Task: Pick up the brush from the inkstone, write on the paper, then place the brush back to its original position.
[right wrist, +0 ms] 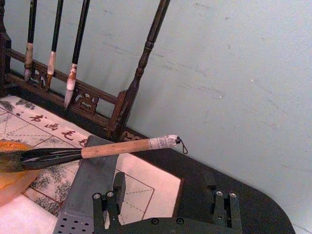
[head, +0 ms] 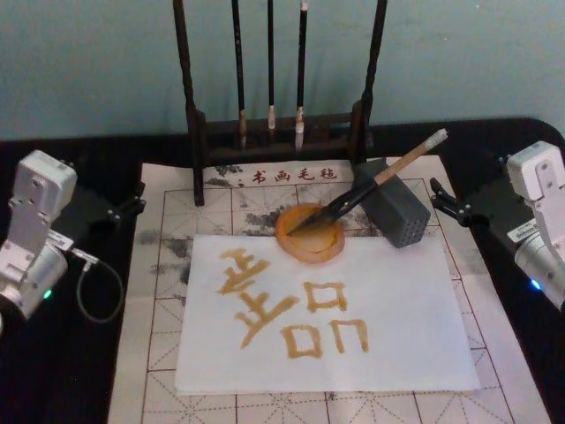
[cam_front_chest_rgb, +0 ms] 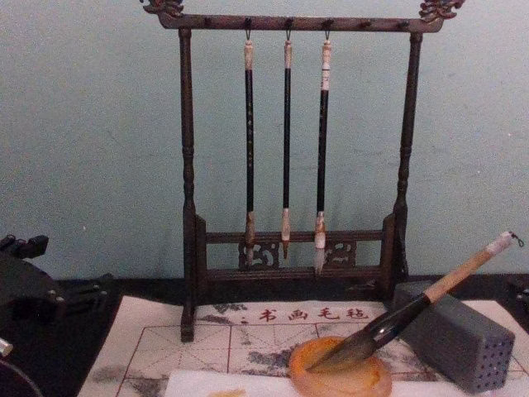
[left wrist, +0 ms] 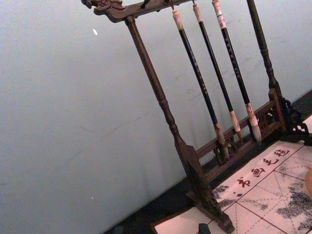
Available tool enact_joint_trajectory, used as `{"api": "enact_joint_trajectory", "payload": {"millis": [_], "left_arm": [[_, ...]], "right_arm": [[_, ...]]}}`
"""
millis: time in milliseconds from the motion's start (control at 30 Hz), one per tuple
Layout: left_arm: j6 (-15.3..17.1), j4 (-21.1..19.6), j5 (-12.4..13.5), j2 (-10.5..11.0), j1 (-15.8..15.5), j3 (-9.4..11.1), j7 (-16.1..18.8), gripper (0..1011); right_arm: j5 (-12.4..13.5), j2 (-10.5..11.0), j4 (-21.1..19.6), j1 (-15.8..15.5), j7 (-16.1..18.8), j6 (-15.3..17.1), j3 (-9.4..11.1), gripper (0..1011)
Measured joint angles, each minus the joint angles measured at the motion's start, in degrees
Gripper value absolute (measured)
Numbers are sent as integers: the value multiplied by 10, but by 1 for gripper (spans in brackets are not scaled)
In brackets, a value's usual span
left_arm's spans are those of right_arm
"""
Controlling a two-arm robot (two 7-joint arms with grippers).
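Starting at the left of the head view, a thin cable loop [head: 99, 291] hangs from the left arm. A reach from that side could drag it across the paper [head: 397, 336]. The paper's amber strokes might smear if they are wet.

In mid-frame, the brush [head: 388, 168] is propped at two places. Its dark tuft sits in the inkstone [head: 309, 243] at the paper's upper edge, and its handle leans on the grey block [head: 402, 212] to the right. A clumsy approach could nudge the block or roll the handle off it. That would probably swing the loaded tuft onto the sheet or tip the shallow dish. The rack of thin brushes [head: 269, 132] stands just behind, so a high lift could knock it.

The left end effector [head: 126, 203], at centre left, looks spread. It holds nothing and sits apart from the mat. The right end effector [head: 446, 201], at centre right near the block, is also wide open. In the right wrist view its fingers [right wrist: 111, 207] sit well apart and empty, touching neither brush nor block.
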Motion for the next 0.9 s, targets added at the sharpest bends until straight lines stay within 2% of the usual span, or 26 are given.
{"api": "enact_joint_trajectory", "payload": {"millis": [900], "left_arm": [[0, 0, 0, 0, 0, 0, 0, 1001]], "right_arm": [[0, 0, 0, 0, 0, 0, 0, 1000]]}}
